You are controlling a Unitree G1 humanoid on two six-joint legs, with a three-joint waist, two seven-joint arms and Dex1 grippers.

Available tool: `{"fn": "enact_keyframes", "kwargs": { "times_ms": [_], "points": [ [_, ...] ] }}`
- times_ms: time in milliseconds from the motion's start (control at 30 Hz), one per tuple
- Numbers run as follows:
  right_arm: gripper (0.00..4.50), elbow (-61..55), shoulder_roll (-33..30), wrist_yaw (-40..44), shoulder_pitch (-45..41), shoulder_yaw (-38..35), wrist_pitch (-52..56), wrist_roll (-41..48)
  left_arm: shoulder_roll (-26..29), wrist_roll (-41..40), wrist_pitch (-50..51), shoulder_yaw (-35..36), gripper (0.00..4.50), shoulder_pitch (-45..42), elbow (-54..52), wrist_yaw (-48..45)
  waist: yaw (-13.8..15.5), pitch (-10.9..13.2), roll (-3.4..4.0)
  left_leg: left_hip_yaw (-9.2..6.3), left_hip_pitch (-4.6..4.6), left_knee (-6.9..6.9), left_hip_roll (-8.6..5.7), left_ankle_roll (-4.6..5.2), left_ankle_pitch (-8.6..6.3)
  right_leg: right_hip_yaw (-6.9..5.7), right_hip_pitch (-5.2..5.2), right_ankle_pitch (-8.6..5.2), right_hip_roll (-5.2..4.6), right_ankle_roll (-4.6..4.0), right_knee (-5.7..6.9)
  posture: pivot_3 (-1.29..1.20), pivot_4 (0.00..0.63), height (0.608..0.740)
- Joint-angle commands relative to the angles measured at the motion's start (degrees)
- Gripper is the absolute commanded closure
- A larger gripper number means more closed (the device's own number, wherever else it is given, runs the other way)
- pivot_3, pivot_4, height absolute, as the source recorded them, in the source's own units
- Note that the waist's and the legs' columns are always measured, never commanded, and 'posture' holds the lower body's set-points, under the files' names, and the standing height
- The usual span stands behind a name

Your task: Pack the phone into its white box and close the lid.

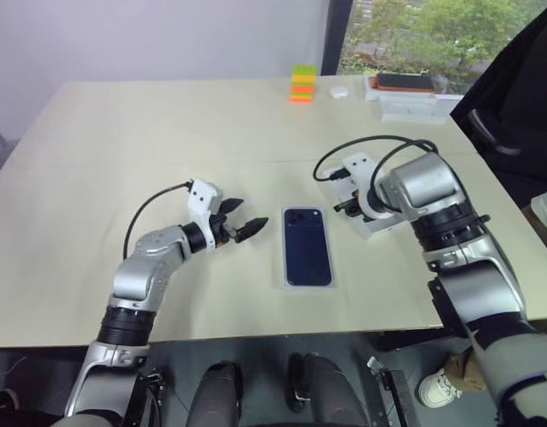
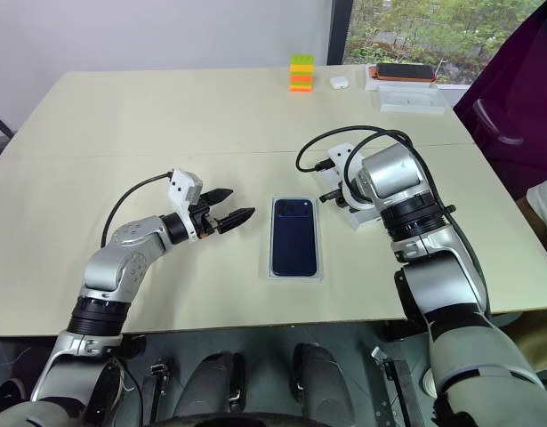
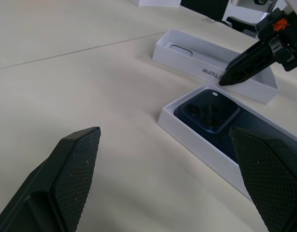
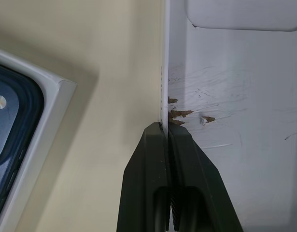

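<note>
A: Phone (image 1: 307,245) first: it already lies face down inside the white box (image 1: 285,267), camera cluster toward the far end, in the middle of the bench (image 1: 122,133). So packing looks done, and what remains is the lid.

B: Going from the left, where does each hand stand against that box?

A: The left hand (image 1: 240,219) hovers just to the left of the box, its fingers spread wide, holding nothing and not touching it. To the right of the box lies the lid (image 3: 213,67), open side up, with lettering on its near wall. The right hand (image 4: 168,133) points steeply down there, its fingers pressed together on that near wall, one outside and one inside.

B: Is that pinch good enough to carry it?

A: I'd judge it thin. Only the wall's top edge is caught, and the cardboard beside the fingertips looks scuffed. Lift slowly, and keep the pinch square so the wall doesn't buckle.

B: And then?

A: It has to be turned over, hollow downward, before it goes above the box. Line up one long edge first, then lower it evenly; a tilted lid will jam on the rim. The left hand could steady the box from its side so it doesn't slide on the smooth bench.
</note>
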Motion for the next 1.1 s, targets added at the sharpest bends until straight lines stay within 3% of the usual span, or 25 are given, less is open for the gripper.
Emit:
{"fn": "enact_keyframes", "kwargs": {
  "times_ms": [33,167,233,333,600,667,733,933,1100],
  "points": [
    [4.49,0.8,2.6,-1.9,-0.6,-6.0,0.2,1.0,0.1,-0.1,-0.7,0.5,0.00,-0.8,-1.7,0.1,0.0,0.0,0.00,0.00,0.00,0.00,0.00,0.00,0.00,0.00,0.00,0.00,0.00,0.00,0.00,0.00,0.150,0.740],
    [4.49,-3.3,6.7,-3.5,0.7,-18.4,-5.2,4.4,1.1,-0.1,-0.7,1.1,0.00,-0.8,-1.6,-0.4,0.0,0.0,0.02,0.01,-0.03,-0.02,0.01,0.00,0.00,0.00,-0.05,0.00,0.01,0.00,0.01,0.00,0.150,0.740],
    [4.49,-7.7,8.1,-2.7,2.5,-20.5,-10.1,6.0,1.9,-0.3,-0.7,1.6,0.00,-0.8,-1.5,-0.8,0.2,0.0,0.02,-0.01,-0.06,-0.05,0.02,0.00,0.00,-0.01,-0.06,0.00,0.02,0.00,0.00,0.00,0.150,0.740],
    [4.49,-12.6,10.3,-1.8,3.5,-24.2,-9.1,9.9,3.0,-0.7,-0.8,2.4,0.00,-0.9,-1.2,-1.2,0.2,0.0,0.04,0.00,-0.13,-0.05,0.01,0.00,0.00,-0.01,-0.12,0.00,-0.01,0.00,-0.01,0.00,0.150,0.740],
    [4.49,-21.0,23.0,-2.9,0.2,-46.1,0.7,27.7,6.9,-5.5,2.4,8.3,0.00,-1.9,-2.5,-2.5,0.2,0.0,0.06,-0.03,-0.20,-0.04,0.03,0.00,0.00,-0.02,-0.21,0.01,-0.01,-0.01,0.05,0.00,0.150,0.740],
    [4.49,-19.9,27.8,-4.9,-2.3,-54.8,6.9,31.4,8.2,-7.0,3.5,9.4,0.00,-1.9,-3.5,-3.8,0.2,0.0,0.06,-0.02,-0.20,-0.04,0.03,-0.01,0.00,-0.02,-0.22,0.01,-0.01,-0.01,0.06,0.00,0.150,0.740],
    [4.49,-15.4,31.8,-9.8,-1.0,-59.4,9.1,41.7,9.4,-9.3,5.1,11.1,0.00,-1.7,-5.0,-4.7,0.2,0.0,0.03,-0.02,-0.20,-0.04,0.03,-0.01,0.00,-0.02,-0.22,0.01,-0.02,-0.01,0.08,0.00,0.150,0.740],
    [4.49,-14.9,36.6,-24.2,9.2,-55.1,9.1,63.3,12.6,-12.6,6.8,14.3,0.00,-0.3,-6.9,-6.4,0.1,0.0,0.08,-0.03,-0.25,-0.05,0.03,-0.01,0.00,0.03,-0.23,0.01,-0.08,-0.01,0.07,0.00,0.150,0.740],
    [4.49,-14.4,36.5,-33.2,16.9,-51.1,9.1,74.2,14.3,-14.7,6.9,16.6,0.00,1.4,-8.4,-6.8,0.1,0.0,0.07,0.01,-0.25,-0.03,0.00,-0.01,0.01,0.07,-0.25,0.01,-0.09,0.00,0.06,0.00,0.150,0.740]
  ]
}}
